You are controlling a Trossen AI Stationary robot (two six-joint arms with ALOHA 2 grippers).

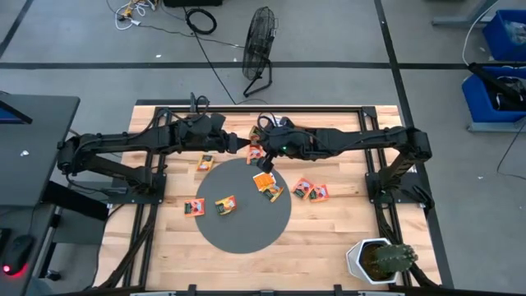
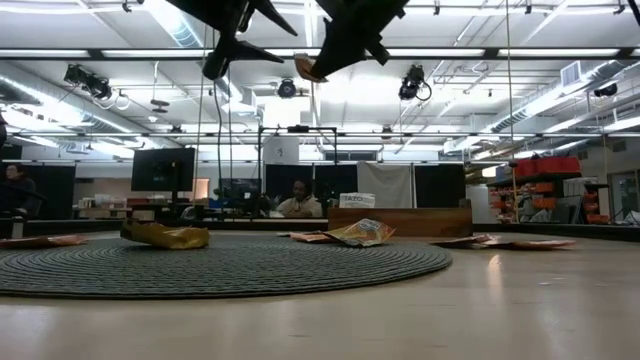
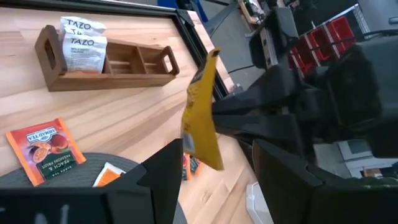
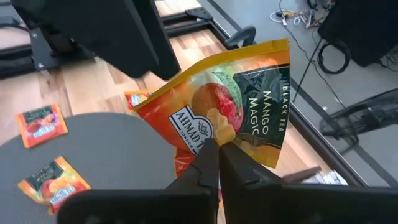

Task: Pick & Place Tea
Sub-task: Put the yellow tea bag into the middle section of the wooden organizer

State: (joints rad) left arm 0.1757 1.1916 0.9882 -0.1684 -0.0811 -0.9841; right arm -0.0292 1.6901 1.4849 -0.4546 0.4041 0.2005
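Observation:
An orange-yellow tea packet [image 4: 230, 106] printed "Mango Magic" hangs in the air over the far rim of the grey disc [image 1: 244, 222]; my right gripper [image 4: 219, 149] is shut on it. My left gripper [image 3: 216, 149] is open just to the left of it, level with it, and its fingers do not touch the packet [image 3: 202, 118]. Several more orange packets lie flat on the disc [image 1: 225, 205] and on the wood beside it [image 1: 310, 191]. In the low view both grippers are high above the table, with the packet [image 2: 308, 68] between them. My right gripper pinches the tea packet between its two fingers [image 4: 208, 165] at one edge [image 4: 214, 138], about halfway along it. The fingers come from the table's right side, slanting down. The packet is lifted clear and stands out past the fingertips toward my left gripper, seen edge-on in the left wrist view.
A wooden compartment tray [image 3: 140, 62] holding white TAZO packets [image 3: 84, 46] sits near the table's far edge. A potted cactus [image 1: 380, 260] stands at the near right corner. A black frame [image 1: 246, 107] borders the table. Bare wood lies near the disc's front.

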